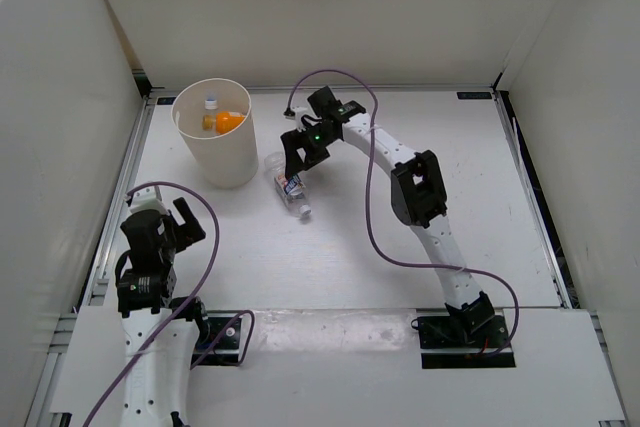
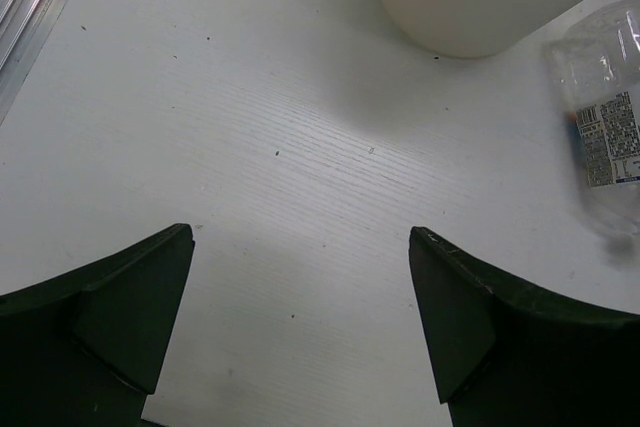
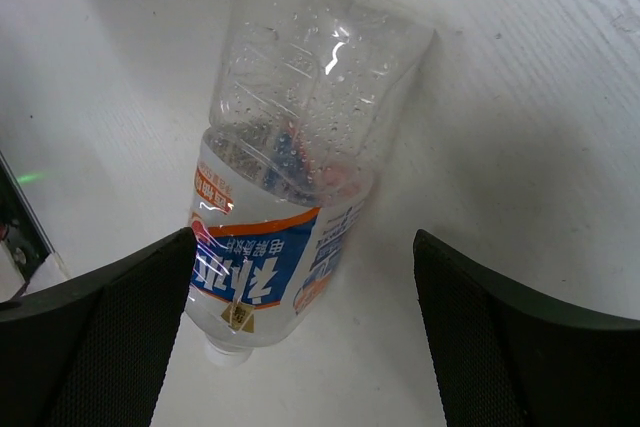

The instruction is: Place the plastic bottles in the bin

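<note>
Two bottles (image 1: pixel 228 121) in the bin (image 1: pixel 226 163) — third bottle (image 1: pixel 290 187) outside, under right gripper (image 3: pixel 302 242); it and left gripper (image 2: pixel 300 235) stand spread.

Bottle (image 1: pixel 292 190) just right of bin (image 1: pixel 226 159)

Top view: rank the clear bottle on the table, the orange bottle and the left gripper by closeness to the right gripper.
From the right gripper:
1. Clear bottle, lying directly below it.
2. Orange bottle, inside the bin to its left.
3. Left gripper, near the left edge.
</note>
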Action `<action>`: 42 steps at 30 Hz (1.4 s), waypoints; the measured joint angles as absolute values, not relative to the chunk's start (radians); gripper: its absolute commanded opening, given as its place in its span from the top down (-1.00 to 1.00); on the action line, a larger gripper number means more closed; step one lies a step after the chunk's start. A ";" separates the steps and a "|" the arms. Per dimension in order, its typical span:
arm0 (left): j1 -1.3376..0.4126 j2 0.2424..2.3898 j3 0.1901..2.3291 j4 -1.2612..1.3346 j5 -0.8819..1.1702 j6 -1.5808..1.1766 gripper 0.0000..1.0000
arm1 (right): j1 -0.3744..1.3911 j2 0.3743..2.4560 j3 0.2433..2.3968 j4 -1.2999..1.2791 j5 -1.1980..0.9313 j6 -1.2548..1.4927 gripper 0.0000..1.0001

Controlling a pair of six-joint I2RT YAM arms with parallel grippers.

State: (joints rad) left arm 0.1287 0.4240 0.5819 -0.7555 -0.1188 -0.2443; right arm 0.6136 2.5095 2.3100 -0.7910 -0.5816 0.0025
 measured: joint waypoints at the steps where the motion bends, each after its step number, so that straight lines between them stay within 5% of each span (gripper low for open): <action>1: 0.129 0.424 0.582 -0.756 -0.119 -0.244 -0.98 | 0.617 2.510 2.312 -0.798 -0.580 -0.002 -0.81; 31: 0.111 0.409 0.582 -0.756 -0.119 -0.244 -0.98 | 0.706 2.539 2.408 -0.867 -0.412 -0.040 -0.78; 35: 0.111 0.410 0.582 -0.756 -0.119 -0.244 -0.98 | 0.722 2.559 2.456 -0.889 -0.332 -0.034 -0.57; 42: 0.109 0.410 0.582 -0.756 -0.119 -0.244 -0.98 | 0.760 2.563 2.524 -0.934 -0.231 -0.037 0.13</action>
